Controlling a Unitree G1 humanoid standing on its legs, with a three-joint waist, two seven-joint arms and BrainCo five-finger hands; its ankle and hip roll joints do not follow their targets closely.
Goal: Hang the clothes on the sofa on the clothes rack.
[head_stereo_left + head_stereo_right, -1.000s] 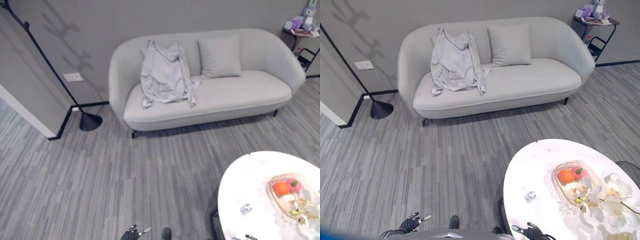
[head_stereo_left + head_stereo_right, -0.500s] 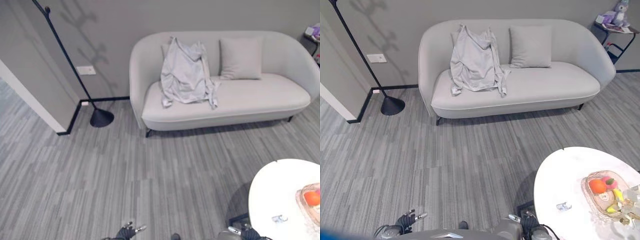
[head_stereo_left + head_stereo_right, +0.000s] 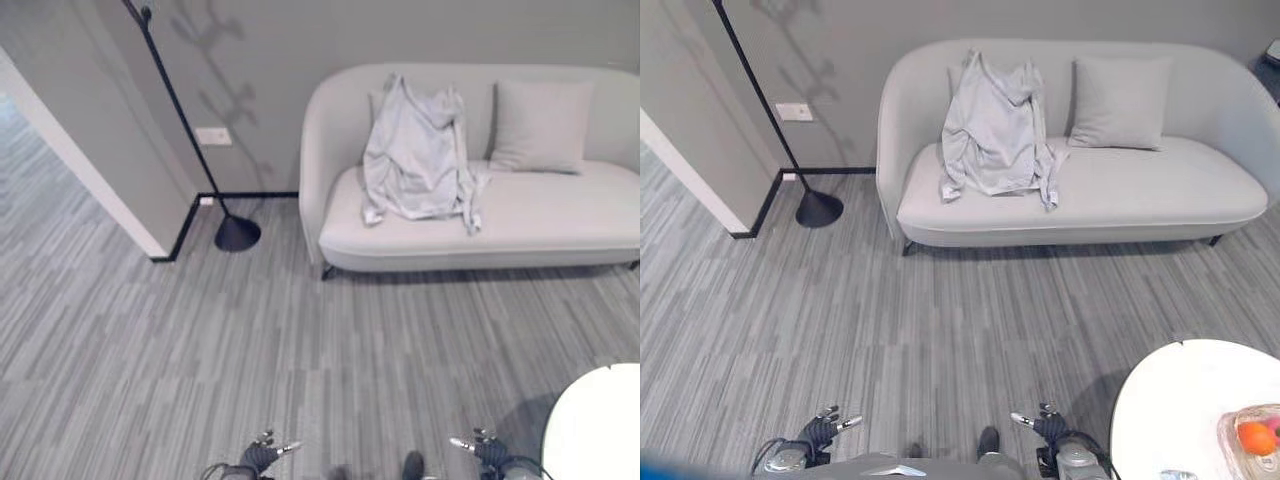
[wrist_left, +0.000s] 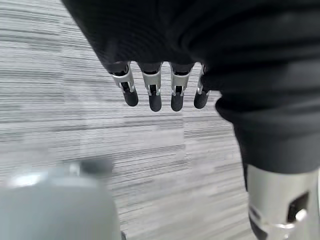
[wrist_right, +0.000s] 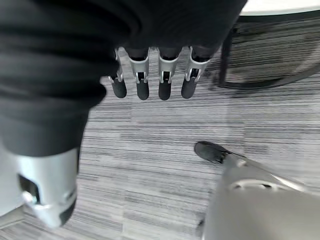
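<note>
A pale grey garment [image 3: 415,160] rests against the backrest of the light grey sofa [image 3: 560,215] and spills onto its seat, at the sofa's left end. The clothes rack [image 3: 185,110] is a thin black pole standing by the wall left of the sofa, on a round black base [image 3: 237,233]. My left hand [image 3: 258,455] and right hand [image 3: 487,450] hang low at the bottom of the eye views, far from the sofa. In the wrist views the left hand's fingers [image 4: 152,92] and the right hand's fingers [image 5: 150,82] are straight above the striped floor and hold nothing.
A grey cushion [image 3: 540,125] leans on the sofa back to the right of the garment. A round white table [image 3: 1200,410] with a fruit bowl [image 3: 1255,440] stands at my near right. A wall corner [image 3: 90,160] juts out on the left. Grey striped floor lies between me and the sofa.
The camera has turned left: sofa and rack have slid right in the picture and the table has mostly left it. The garment lies as before; both hands stay low.
</note>
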